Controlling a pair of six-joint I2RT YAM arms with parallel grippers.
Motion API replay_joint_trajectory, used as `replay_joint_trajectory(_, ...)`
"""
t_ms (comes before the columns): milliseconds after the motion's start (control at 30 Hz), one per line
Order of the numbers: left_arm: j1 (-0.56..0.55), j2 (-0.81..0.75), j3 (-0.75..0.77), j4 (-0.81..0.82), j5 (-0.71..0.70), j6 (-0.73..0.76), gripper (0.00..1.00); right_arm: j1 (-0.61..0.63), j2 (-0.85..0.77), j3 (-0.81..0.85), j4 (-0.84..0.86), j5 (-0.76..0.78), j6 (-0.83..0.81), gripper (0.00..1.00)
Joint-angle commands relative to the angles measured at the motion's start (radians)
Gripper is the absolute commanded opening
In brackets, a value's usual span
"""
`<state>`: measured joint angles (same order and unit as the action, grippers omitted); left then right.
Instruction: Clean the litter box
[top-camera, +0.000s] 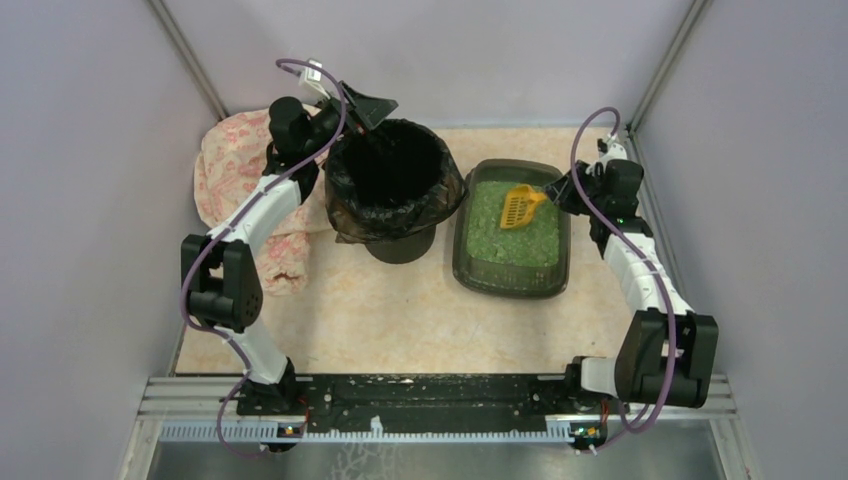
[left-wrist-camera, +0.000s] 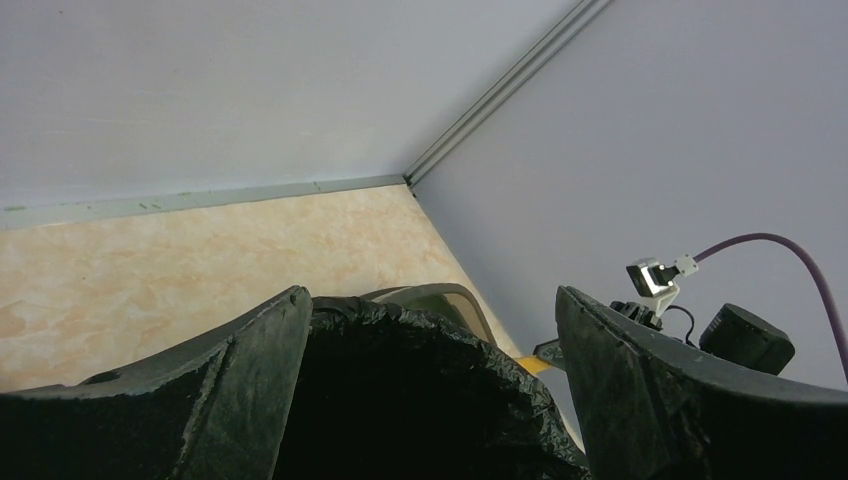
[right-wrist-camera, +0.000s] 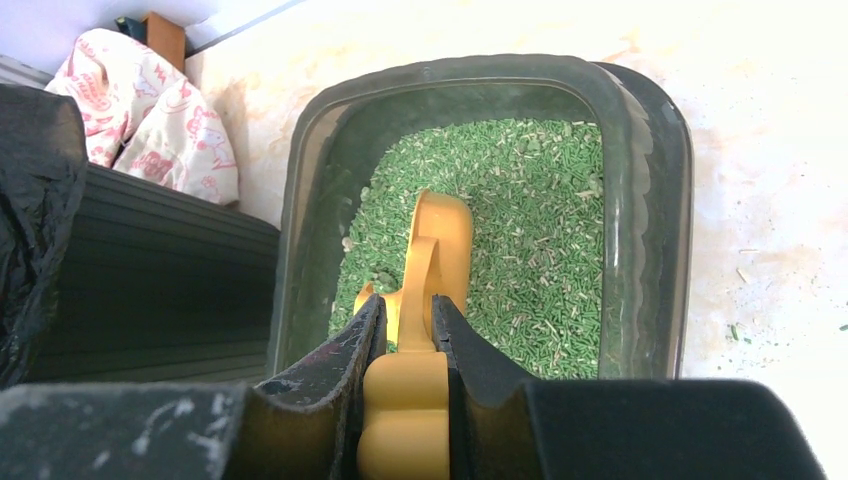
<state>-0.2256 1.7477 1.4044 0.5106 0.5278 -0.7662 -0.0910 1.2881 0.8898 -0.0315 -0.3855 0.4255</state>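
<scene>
From above you see the litter box (top-camera: 508, 288) on the right half of the surface (top-camera: 400, 320), just beside the black-bagged bin (top-camera: 400, 245); your right tool (top-camera: 556, 194) sits at the box's far right corner, clamped on a yellow scoop (top-camera: 522, 206) over the green granules (top-camera: 510, 245); your left tool (top-camera: 366, 108) hangs at the bin's far rim, a patterned cloth (top-camera: 232, 165) to its left; in the left wrist view its jaws stand wide apart above the bag's rim; in the right wrist view the fingers (right-wrist-camera: 340, 350) pinch the scoop's handle, the scoop reaching over the granules.

Marbled beige table (top-camera: 400, 320), litter box (top-camera: 510, 287), bin (top-camera: 400, 243), cloth (top-camera: 235, 165) (pink-patterned)
</scene>
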Motion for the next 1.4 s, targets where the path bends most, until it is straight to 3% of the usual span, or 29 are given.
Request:
replay_joint_trajectory(0, -0.005, 0.012, 0.021, 0.031, 0.017, 0.004, 0.97, -0.007, 0.004, -0.012, 0.033, 0.025, -0.034, 0.0)
replay_joint_trajectory(233, -0.005, 0.006, 0.01, 0.023, 0.012, 0.014, 0.97, -0.007, 0.004, -0.036, 0.023, -0.015, -0.015, 0.0)
replay_joint_trajectory(733, -0.006, 0.021, 0.019, 0.03, 0.014, 0.002, 0.97, -0.006, -0.013, 0.101, 0.011, -0.07, 0.037, 0.0)
replay_joint_trajectory(1367, -0.014, -0.005, -0.007, 0.02, -0.009, 0.013, 0.97, 0.085, 0.147, 0.04, 0.04, -0.028, -0.04, 0.0)
